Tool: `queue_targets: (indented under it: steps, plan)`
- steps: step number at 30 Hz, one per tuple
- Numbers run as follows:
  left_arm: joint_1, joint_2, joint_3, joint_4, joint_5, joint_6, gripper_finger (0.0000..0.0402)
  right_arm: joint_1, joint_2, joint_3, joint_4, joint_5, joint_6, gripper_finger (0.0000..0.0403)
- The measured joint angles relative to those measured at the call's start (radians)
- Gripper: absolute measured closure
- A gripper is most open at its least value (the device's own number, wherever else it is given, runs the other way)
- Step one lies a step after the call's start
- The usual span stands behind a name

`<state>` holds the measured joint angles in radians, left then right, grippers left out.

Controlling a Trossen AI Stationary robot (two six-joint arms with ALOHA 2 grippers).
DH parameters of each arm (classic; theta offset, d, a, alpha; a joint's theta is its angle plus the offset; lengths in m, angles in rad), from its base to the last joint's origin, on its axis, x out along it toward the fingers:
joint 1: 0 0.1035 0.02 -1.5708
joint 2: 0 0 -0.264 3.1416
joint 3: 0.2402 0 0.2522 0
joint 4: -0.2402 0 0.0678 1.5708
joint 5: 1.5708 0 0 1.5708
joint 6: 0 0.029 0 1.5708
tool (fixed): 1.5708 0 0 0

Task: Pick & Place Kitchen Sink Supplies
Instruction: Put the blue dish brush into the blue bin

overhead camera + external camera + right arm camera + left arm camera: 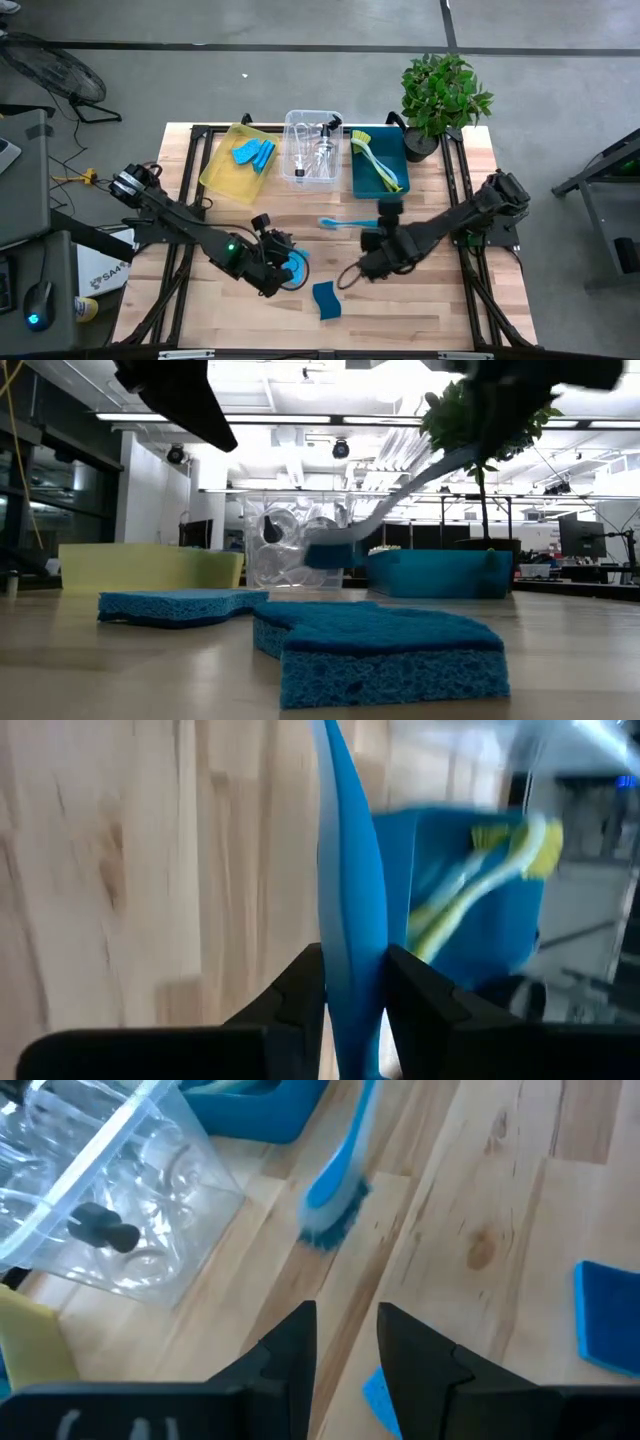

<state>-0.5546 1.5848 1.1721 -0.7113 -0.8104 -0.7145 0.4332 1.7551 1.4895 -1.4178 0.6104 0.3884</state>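
A blue dish brush (345, 222) hangs over the middle of the table, in front of the bins. My right gripper (383, 222) is shut on its handle. In the low view its head (335, 552) sits lower than the handle. My left gripper (345, 1330) hovers at the near left with a narrow gap and nothing between its fingers. One blue sponge (297, 268) lies flat on the table just under it. A second blue sponge (326, 300) lies flat nearer the front edge. My right gripper pinches the brush's blue handle (350, 935) between its two fingers, well away from the head. The fingers slant down from the table's right side. The brush is lifted clear of the table and tilted, with its head (330, 1205) lower and toward the table's left.
Three bins stand in a row at the back. A yellow bin (222, 170) holds blue sponges, a clear bin (310, 120) holds bottles, and a teal bin (362, 180) holds a yellow-green brush (375, 160). A potted plant (440, 95) stands at the back right. Bare wood lies toward the front.
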Motion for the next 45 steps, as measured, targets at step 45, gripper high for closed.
queue_targets:
  steps: [45]
  plan:
    - [-0.022,0.000,-0.002,0.041,-0.065,-0.028,0.0298,-0.299,-0.619,-0.734,0.208,0.218,0.613,0.0325]
